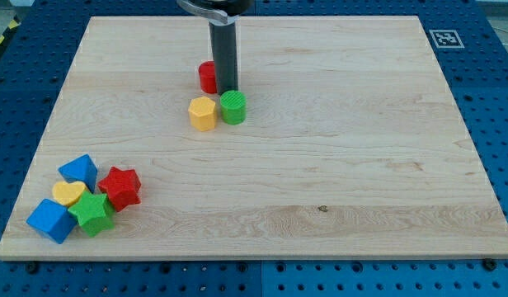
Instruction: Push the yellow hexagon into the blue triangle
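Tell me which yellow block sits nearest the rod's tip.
The yellow hexagon, just below-left of my tip, beside the green cylinder. The other yellow block is in the bottom-left cluster.

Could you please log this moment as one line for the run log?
tip behind green cylinder, beside red cylinder | yellow hexagon left of green, untouched | blue triangle far, bottom-left cluster | push not started

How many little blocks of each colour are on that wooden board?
Red: 2, a cylinder and a star
Yellow: 2, a hexagon and a heart
Green: 2, a cylinder and a star
Blue: 2, a triangle and a cube
Total: 8
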You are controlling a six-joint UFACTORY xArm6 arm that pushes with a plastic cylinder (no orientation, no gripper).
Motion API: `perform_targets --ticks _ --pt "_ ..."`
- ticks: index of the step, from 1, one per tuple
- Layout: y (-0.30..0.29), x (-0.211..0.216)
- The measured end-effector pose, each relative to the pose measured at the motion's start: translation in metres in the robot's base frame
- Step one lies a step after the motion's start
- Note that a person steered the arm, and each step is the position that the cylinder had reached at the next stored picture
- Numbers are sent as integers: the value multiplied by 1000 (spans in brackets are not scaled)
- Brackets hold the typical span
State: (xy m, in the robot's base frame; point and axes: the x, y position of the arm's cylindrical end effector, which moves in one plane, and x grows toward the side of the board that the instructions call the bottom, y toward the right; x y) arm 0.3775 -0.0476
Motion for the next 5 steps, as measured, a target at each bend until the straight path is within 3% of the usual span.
perform_targets --ticks 2,3,5 --pt "-5 23" --pt "-17 55" --pt "-73 90"
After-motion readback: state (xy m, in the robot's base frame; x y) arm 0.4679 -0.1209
